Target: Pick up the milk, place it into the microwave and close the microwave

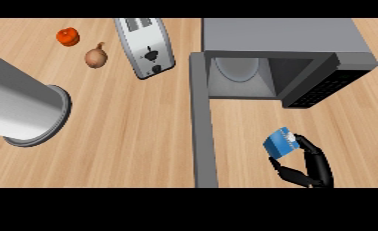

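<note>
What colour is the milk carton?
Blue with white, seen in the head view: milk carton in the right robot hand.

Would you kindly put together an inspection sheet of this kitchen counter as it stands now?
Surface: wooden counter, bare in the middle.
Job's things: blue milk carton in front of the microwave; microwave door swung open, round plate inside.
Clutter: toaster, onion, red tomato, grey cylindrical container standing at the left.
Hands: right hand holds the carton, fingers and thumb curled round it; left hand not in view.
Cables: nothing seen.
Surroundings: nothing seen beyond the counter.
</note>
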Robot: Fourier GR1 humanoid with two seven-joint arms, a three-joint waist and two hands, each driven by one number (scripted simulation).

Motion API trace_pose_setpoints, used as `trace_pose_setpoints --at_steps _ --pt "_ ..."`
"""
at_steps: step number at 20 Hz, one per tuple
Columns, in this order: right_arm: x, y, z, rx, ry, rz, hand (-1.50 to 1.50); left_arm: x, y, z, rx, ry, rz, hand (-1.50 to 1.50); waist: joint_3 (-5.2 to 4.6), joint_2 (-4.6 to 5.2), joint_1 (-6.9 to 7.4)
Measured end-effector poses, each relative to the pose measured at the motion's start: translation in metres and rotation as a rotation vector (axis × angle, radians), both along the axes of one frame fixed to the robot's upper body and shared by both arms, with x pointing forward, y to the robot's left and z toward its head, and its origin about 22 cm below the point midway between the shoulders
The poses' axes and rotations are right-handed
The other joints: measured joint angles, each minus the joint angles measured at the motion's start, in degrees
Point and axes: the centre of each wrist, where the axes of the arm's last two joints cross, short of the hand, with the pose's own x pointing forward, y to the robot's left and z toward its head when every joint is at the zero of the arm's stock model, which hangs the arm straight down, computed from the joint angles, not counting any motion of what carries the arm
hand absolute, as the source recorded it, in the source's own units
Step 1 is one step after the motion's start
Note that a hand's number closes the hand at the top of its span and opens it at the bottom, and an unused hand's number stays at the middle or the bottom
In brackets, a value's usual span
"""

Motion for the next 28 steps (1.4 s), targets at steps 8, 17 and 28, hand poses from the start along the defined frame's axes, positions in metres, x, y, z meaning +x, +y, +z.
trace_pose_setpoints --at_steps 8,17,28 --pt "0.035 0.030 0.001 0.052 -0.022 0.008 1.50 0.004 0.003 0.004 -0.012 -0.003 -0.009 -1.50 -0.07 0.09 0.36" --pt "0.070 0.062 0.012 0.126 -0.038 0.068 1.50 -0.005 0.007 0.006 -0.025 -0.016 -0.020 -1.50 0.13 0.18 0.49" --pt "0.136 0.078 0.062 0.066 -0.133 0.091 1.50 -0.006 0.004 0.002 -0.055 -0.022 -0.034 -1.50 0.14 0.25 0.33"
